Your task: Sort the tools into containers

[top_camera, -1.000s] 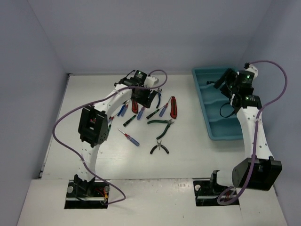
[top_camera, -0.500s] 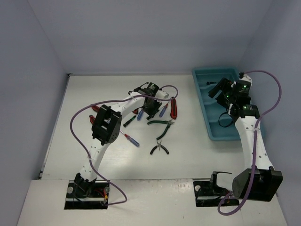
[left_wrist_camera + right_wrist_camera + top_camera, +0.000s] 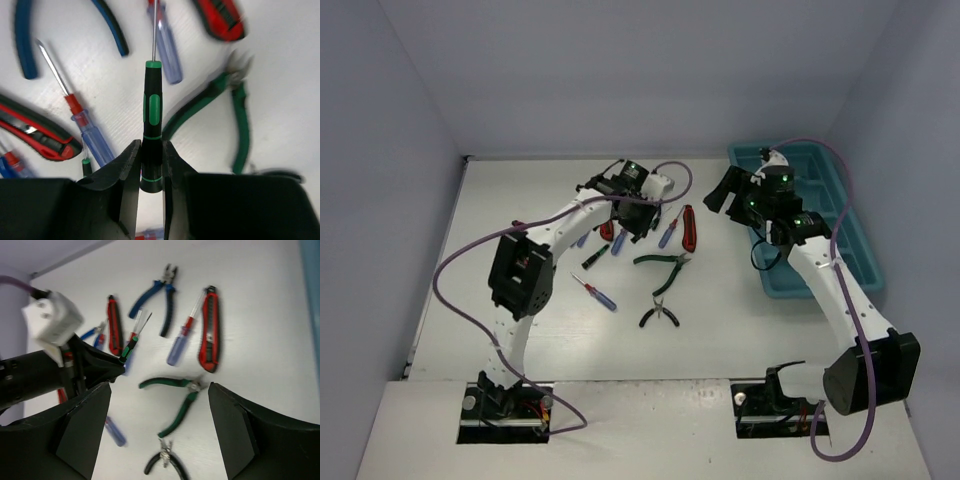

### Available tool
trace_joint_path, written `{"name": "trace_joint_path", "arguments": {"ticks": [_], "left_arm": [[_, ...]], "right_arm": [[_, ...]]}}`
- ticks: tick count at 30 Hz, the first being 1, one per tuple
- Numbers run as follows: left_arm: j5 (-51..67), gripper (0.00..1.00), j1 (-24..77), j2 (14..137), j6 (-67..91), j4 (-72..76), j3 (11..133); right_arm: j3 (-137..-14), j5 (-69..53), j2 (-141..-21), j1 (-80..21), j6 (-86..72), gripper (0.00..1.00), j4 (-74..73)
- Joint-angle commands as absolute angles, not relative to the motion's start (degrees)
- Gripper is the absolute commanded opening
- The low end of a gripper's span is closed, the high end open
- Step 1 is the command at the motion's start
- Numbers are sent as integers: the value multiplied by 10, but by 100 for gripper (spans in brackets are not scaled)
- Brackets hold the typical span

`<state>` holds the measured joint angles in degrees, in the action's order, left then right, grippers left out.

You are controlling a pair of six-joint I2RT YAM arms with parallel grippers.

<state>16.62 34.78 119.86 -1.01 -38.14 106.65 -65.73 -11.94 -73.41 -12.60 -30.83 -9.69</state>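
My left gripper [image 3: 150, 150] is shut on the butt of a black screwdriver with green bands [image 3: 151, 110], whose shaft points away over the pile of tools. From above, that gripper [image 3: 628, 222] sits among the tools at the table's middle. Round it lie blue pliers [image 3: 25, 45], a red-black utility knife [image 3: 40, 135] and green pliers [image 3: 235, 115]. My right gripper [image 3: 725, 190] is open and holds nothing, just left of the teal tray [image 3: 800, 292]. Below it I see green pliers [image 3: 175, 390] and black pliers [image 3: 165, 465].
A second red-black knife [image 3: 690, 228] and a blue-handled screwdriver [image 3: 667, 235] lie between the two grippers. Another blue-handled screwdriver [image 3: 598, 293] lies nearer the left arm's base. The back wall runs behind the tray.
My left gripper has shut on the black-green screwdriver. The right arm has swung left, out from over the tray toward the tools, with its jaws staying open.
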Motion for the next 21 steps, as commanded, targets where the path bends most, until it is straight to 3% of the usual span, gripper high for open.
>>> {"name": "trace_joint_path", "arguments": {"ticks": [1,10,21], "left_arm": [[226,0,345,1058,85,-265,1045],[334,0,345,964,248,-63,942],[344,0,345,947,267,-39,928]], "right_arm": [[-654,-146,-720,-159,-349,75,49],[-658,-163,-738,-195,-371,72,143],[-667,-170,-767,-222,-383,68,186]]}}
